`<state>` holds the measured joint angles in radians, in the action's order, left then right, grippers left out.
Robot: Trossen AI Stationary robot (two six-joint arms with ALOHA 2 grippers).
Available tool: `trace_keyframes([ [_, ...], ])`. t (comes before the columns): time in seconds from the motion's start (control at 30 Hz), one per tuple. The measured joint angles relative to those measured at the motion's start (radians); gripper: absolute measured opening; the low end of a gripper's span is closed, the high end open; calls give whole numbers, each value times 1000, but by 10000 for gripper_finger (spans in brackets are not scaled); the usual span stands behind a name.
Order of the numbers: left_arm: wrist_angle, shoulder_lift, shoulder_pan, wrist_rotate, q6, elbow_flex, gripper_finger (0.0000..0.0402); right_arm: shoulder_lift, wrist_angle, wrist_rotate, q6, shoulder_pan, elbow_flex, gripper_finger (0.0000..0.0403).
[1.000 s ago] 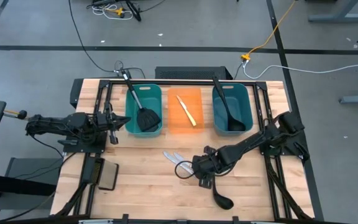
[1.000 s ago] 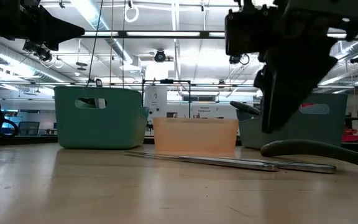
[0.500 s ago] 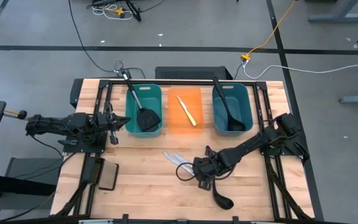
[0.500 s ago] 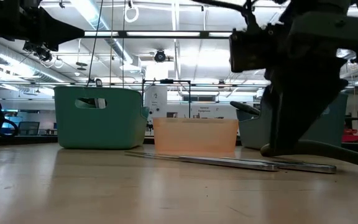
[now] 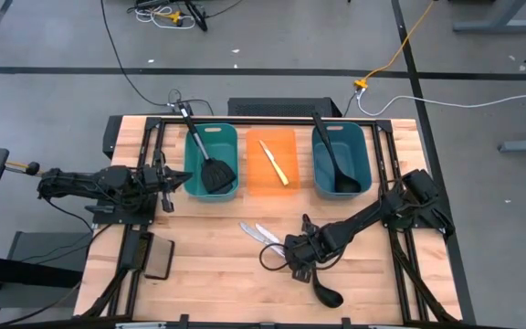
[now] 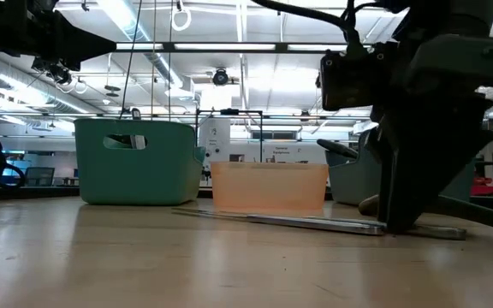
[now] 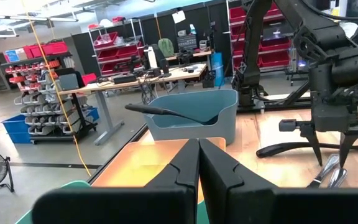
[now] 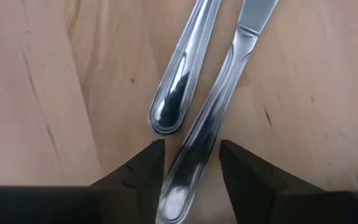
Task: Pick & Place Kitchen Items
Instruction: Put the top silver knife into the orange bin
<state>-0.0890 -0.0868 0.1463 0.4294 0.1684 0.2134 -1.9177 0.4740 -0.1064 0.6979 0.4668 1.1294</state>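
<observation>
Two silver table knives lie flat side by side on the wooden table. My right gripper is open and low over them, pointing down. Its fingers stand on either side of one knife's handle end without touching it; the other knife's handle lies just beside. A black ladle lies on the table near the front, behind my right gripper. My left gripper is shut and empty, held above the table by the teal bin.
At the back stand a teal bin with a black slotted spatula, an orange bin with a cream-handled knife, and a blue bin with a black ladle. A box-like thing with a tan-grey face and black edges stands front left.
My right gripper has gone down to the table and a little toward the near edge, and now stands around a knife's handle end. The knives and the ladle have not moved.
</observation>
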Motion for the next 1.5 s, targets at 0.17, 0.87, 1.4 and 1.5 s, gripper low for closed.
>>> trace_keyframes([
  [0.17, -6, 0, 0, 0, 0, 0, 16, -39, 20, -40, 4, 12, 2, 136],
  [0.87, -11, 0, 0, 0, -16, 0, 16, -14, 29, -80, 6, 5, -5, 53],
  [1.4, -11, 0, 0, 0, -19, 0, 16, 46, 56, -147, -6, -2, -9, 12],
  [1.5, -11, 0, 0, 0, -19, 0, 16, 46, 53, -142, -6, -7, -8, 18],
])
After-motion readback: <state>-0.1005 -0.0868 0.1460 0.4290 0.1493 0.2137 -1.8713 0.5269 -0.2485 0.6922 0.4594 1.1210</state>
